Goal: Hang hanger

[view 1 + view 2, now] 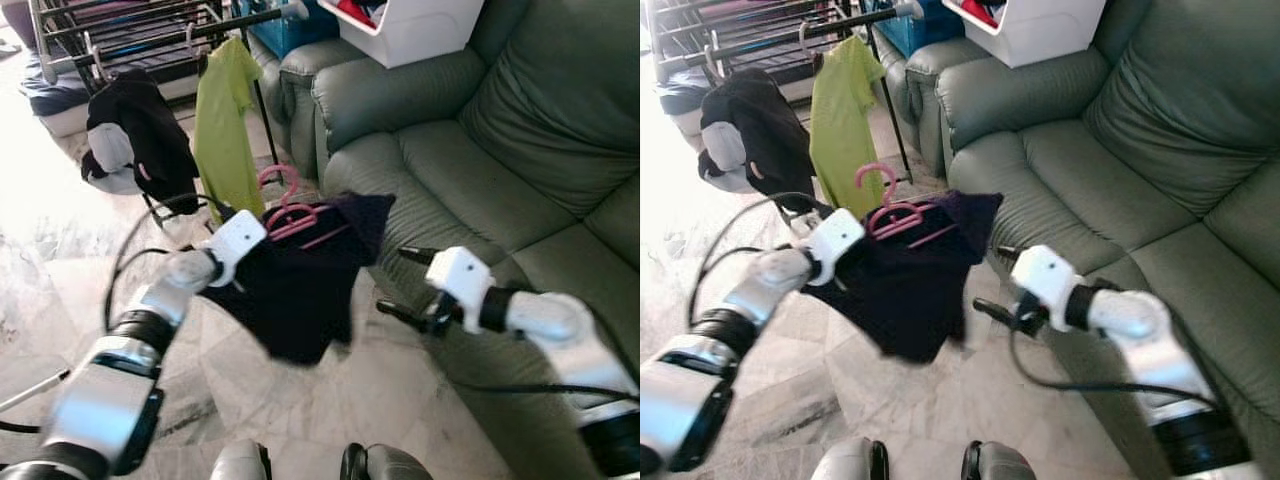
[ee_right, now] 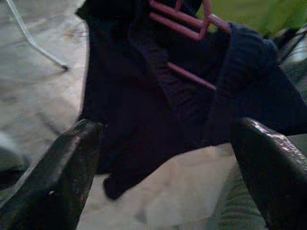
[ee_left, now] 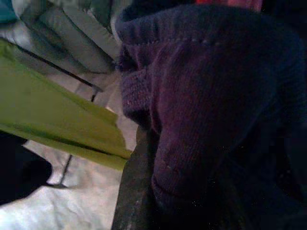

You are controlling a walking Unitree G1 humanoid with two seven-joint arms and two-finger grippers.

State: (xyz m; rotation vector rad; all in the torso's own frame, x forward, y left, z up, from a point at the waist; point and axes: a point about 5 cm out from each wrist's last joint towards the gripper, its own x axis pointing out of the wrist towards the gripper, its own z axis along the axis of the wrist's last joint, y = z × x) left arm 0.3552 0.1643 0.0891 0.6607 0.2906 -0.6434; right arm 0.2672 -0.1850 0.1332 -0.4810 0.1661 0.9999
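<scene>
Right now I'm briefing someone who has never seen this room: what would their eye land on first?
Centre stage, the left gripper holds up a dark garment on a pink hanger, while the open right gripper waits beside the grey-green sofa. Behind, a lime-green shirt hangs on the clothes rack.

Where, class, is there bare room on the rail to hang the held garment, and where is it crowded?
Free: the stretch of dark rail beyond the green shirt, toward the sofa. Crowded: the rail's other side, where the black and grey garment hangs beside the green shirt. The left gripper holds the dark garment on its pink hanger; the right gripper is open.
</scene>
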